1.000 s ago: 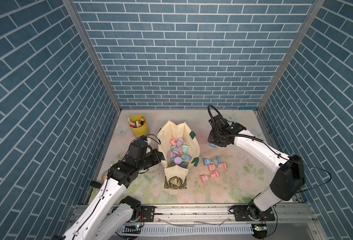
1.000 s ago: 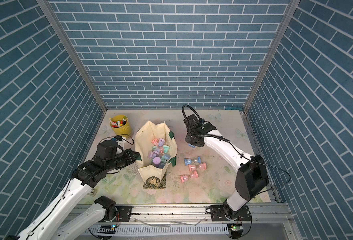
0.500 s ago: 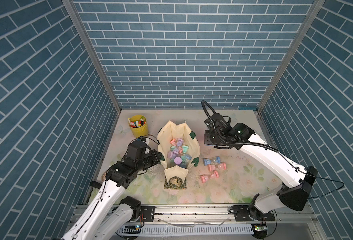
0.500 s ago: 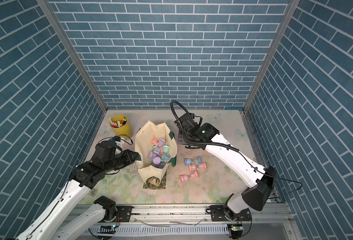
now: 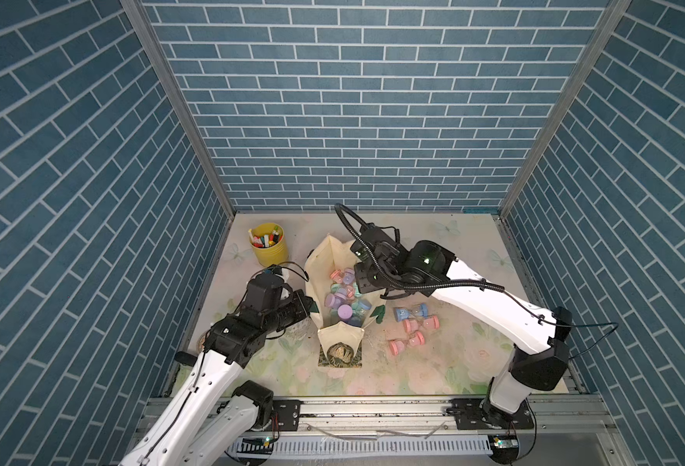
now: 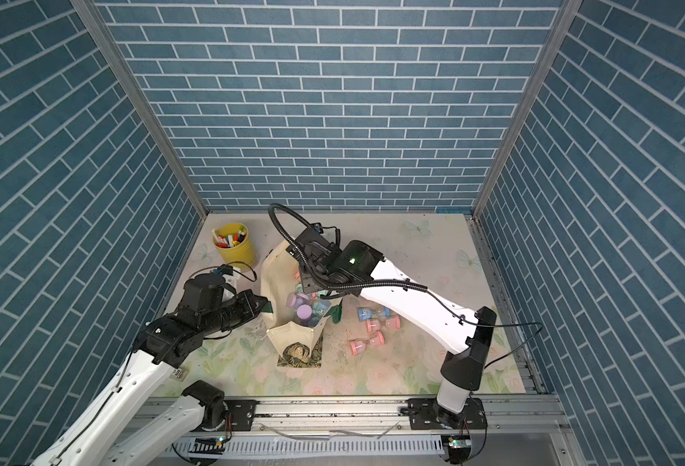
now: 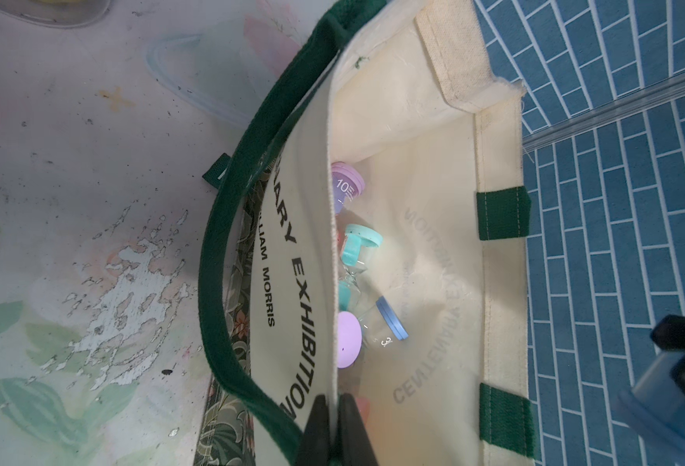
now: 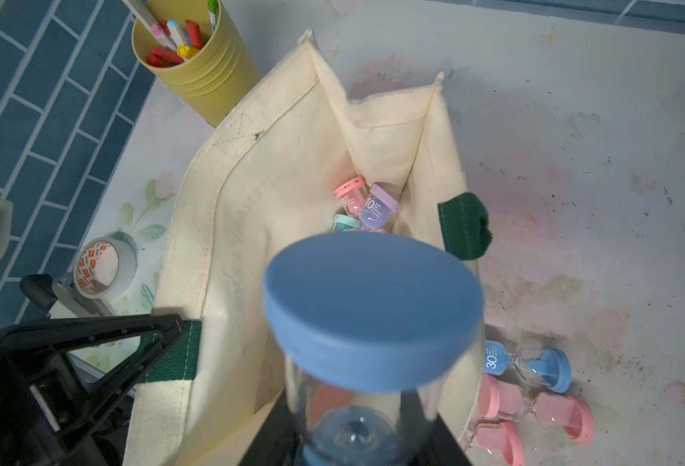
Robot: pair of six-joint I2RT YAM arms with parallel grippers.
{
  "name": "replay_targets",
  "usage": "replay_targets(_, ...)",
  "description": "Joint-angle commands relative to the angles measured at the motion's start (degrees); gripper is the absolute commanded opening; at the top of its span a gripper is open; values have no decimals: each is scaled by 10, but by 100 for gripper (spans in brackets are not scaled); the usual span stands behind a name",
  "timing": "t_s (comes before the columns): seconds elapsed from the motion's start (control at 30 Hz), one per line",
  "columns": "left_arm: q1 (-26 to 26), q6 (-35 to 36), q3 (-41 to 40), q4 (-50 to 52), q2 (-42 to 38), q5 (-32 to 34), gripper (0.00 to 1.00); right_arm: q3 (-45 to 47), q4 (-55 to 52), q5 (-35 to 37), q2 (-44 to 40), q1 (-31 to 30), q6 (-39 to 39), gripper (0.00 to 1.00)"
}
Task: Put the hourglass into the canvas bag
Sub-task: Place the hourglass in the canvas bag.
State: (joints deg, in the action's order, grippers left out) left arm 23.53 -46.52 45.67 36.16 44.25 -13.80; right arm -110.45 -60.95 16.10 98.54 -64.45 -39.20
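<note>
Hourglass [image 8: 373, 314] held tight by right gripper [image 8: 357, 444] over canvas bag [image 8: 252, 181]; left gripper [image 7: 332, 407] pinches bag rim. If rim slips, bag cd flop shut & drop misses

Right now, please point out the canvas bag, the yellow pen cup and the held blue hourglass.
canvas bag [image 8: 284, 169]: right wrist view, inner cream wall.
yellow pen cup [image 5: 270, 254]: in a top view, outer wall.
blue hourglass [image 8: 373, 310]: right wrist view, blue end cap.

Bright, even light, soft shadows; wide-angle curvature at edges; close blue hourglass [image 8: 373, 310] out of focus.
</note>
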Motion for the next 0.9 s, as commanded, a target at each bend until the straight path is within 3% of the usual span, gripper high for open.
replay_targets(0.0, -3, 4, 8, 7, -1, -2, 2, -24, -28, 14, 9, -8, 9, 0)
replay_targets(0.33, -3, 3, 11, 3, 4, -2, 0, -43, -61, -9, 47, -3, -11, 0)
replay_targets(0.57, -4, 2, 10, 3, 7, 0, 0, -55, -69, -84, 80, 35, -27, 0)
replay_targets(0.87, -4, 4, 10, 8, 7, 9, 0, -60, -73, -94, 117, 37, -29, 0)
